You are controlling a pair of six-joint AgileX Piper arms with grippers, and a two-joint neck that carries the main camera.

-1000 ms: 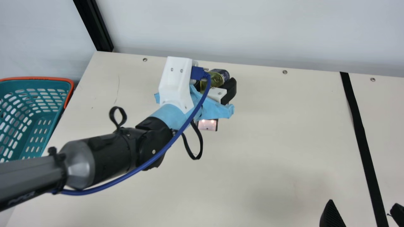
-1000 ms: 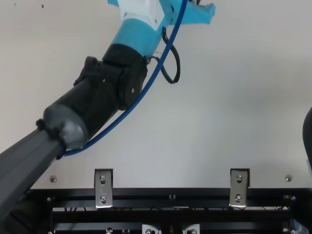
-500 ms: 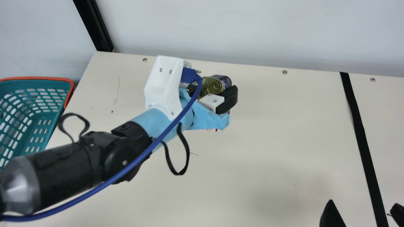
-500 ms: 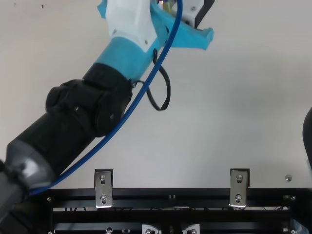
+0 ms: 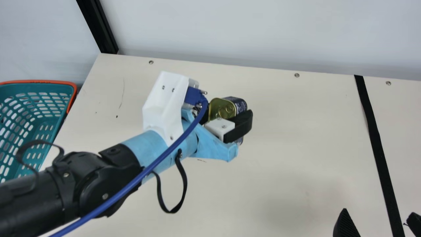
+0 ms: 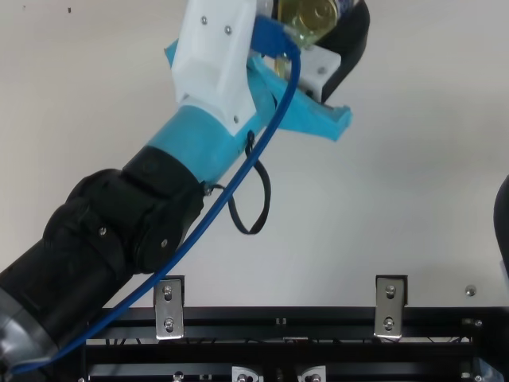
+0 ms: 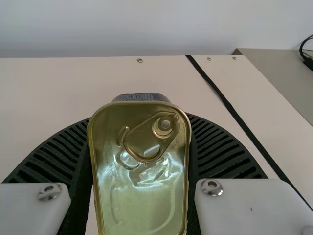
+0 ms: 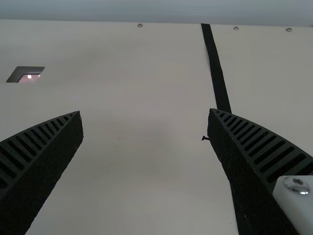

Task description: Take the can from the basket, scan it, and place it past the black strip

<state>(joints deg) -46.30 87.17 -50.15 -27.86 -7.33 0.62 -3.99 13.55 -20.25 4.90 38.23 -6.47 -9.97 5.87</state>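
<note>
My left gripper [image 5: 228,113] is shut on the can [image 5: 217,108] in the main view, left of the black strip [image 5: 373,128]. At the top edge of the top view, the can [image 6: 308,17] shows its gold ring-pull end. That end of the can [image 7: 142,191] faces the camera in the left wrist view, between both fingers of my left gripper [image 7: 141,125]. My right gripper [image 5: 380,219] stands open at the main view's lower right; in its wrist view my right gripper [image 8: 145,112] holds nothing. The scanner window [image 8: 28,76] glows pinkish there.
The teal basket [image 5: 52,86] with an orange rim stands beyond the table's left edge. A pale wall rises behind the table [image 5: 279,158]. The blue cable [image 5: 161,158] runs along my left arm. Mounting brackets [image 6: 390,306] line the front rail.
My left gripper, still holding the can, has come nearer the table's front, while the arm behind it has swung left and forward. The scanner window went behind it in the main view. My right gripper stayed put.
</note>
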